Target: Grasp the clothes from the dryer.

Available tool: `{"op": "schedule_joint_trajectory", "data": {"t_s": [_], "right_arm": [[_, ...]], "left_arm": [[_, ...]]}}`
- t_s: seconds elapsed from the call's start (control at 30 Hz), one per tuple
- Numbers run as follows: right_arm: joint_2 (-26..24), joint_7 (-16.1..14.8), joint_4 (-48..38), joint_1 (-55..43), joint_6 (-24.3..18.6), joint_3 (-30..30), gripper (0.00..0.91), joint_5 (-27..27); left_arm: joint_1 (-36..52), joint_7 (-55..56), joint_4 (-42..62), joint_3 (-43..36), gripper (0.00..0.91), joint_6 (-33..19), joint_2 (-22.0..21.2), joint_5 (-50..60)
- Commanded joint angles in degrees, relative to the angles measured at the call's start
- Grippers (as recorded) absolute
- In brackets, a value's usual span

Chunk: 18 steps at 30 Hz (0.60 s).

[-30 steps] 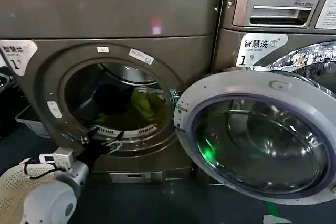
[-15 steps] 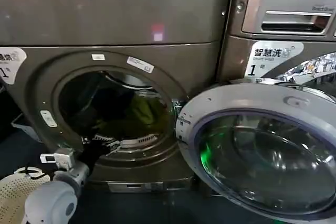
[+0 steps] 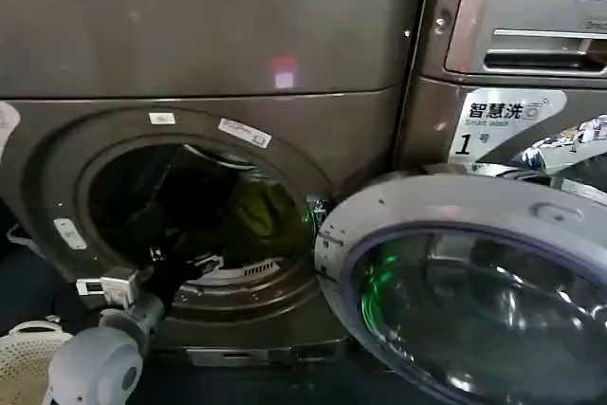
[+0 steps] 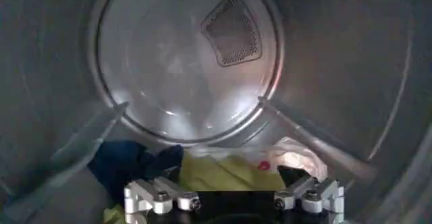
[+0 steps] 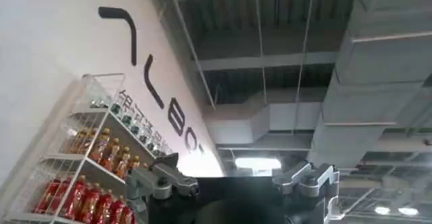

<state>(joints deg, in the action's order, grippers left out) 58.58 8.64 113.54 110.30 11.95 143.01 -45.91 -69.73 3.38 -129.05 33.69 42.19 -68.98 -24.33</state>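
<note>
One heap of clothes [image 4: 223, 171] lies low in the drum of the dryer [image 3: 209, 64], and your left gripper [image 4: 233, 198] hangs just inside the porthole with that heap directly ahead of its jaws and a little beyond them: the yellow-green piece sits between the two fingertips' line of sight, the dark blue piece off toward one fingertip [image 4: 145, 195], and the white-pink piece beside the other. The jaws stand spread wide and hold nothing; no fabric touches them as far as you can see. In the head view the yellow-green cloth [image 3: 256, 211] shows at the drum's right-hand side, and your left arm reaches from the lower left up over the porthole's bottom lip. Compared with a second ago, the dryer front has slid slightly leftward and grown larger in the head view, the "1" sticker on its left has nearly left the picture, and the arm's wrist sits closer to the lip. For room, you have the round rim all about the arm, two raised drum paddles flanking the heap, and the bare back wall with its mesh vent [image 4: 233, 30] well behind the clothes. The open door [image 3: 474, 291] swings out on the right, just beside the porthole, in front of the LG machine [image 3: 517, 26]. Your right gripper [image 5: 233, 181] points up at ceiling ducts, probably parked; its jaws stand apart and empty.
</note>
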Motion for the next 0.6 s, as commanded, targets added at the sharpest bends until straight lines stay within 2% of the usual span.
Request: {"op": "schedule_joint_trajectory", "data": {"t_s": [0.03,0.6], "right_arm": [[0.0,0.0,0.0,0.0,0.0,0.0,0.907,0.0],[0.0,-0.2,0.3,-0.2,-0.8,-0.3,0.907,0.1]], "left_arm": [[0.0,0.0,0.1,0.0,0.907,0.1,0.0,0.0],[-0.3,0.0,-0.3,-0.1,0.907,0.2,0.1,0.0]]}}
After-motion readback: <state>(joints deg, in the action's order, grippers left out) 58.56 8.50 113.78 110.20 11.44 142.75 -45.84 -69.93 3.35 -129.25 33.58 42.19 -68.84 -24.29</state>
